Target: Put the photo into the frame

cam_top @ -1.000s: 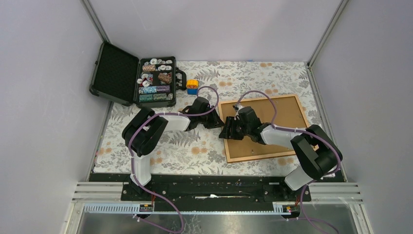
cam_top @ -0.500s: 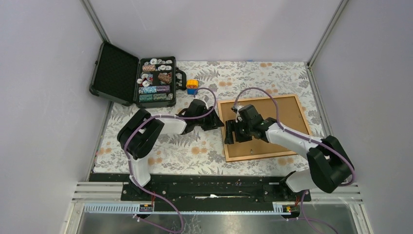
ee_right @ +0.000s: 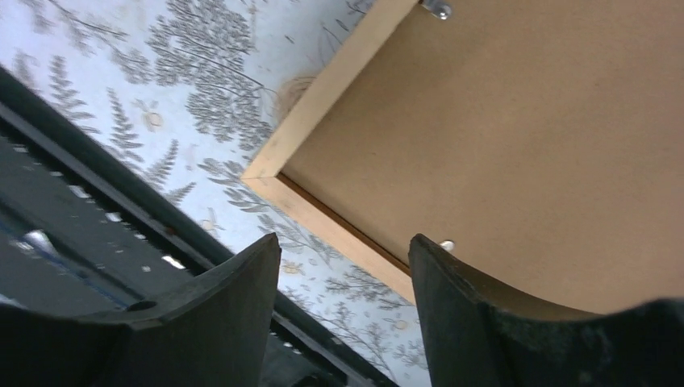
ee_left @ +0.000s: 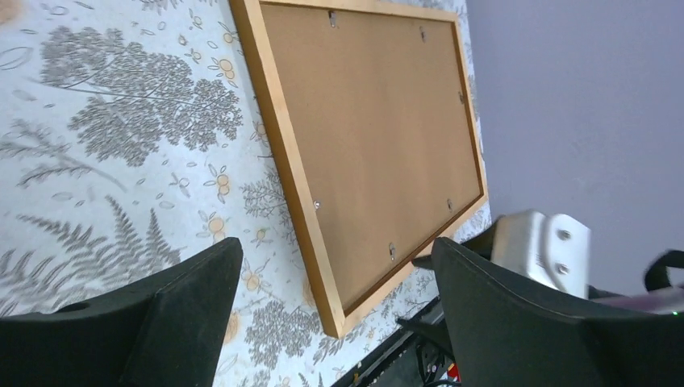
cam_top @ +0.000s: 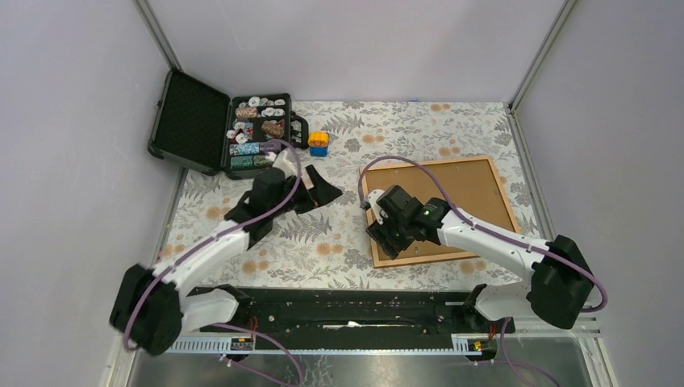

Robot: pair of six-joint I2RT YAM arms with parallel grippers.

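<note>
Well, we see the frame (ee_left: 284, 153) lying back-up on the right of the floral tablecloth (cam_top: 323, 242), its brown backing board (ee_left: 379, 137) set inside the moulding. Our left gripper (ee_left: 336, 250) hangs to the frame's left — jaws spread, holding nothing. Our right gripper (ee_right: 343, 242) hovers over the frame's near-left corner — also released, empty.

The light-brown wooden frame (ee_left: 289, 161) lies flat, back up, brown backing board (ee_left: 379, 137) inside it.
</note>
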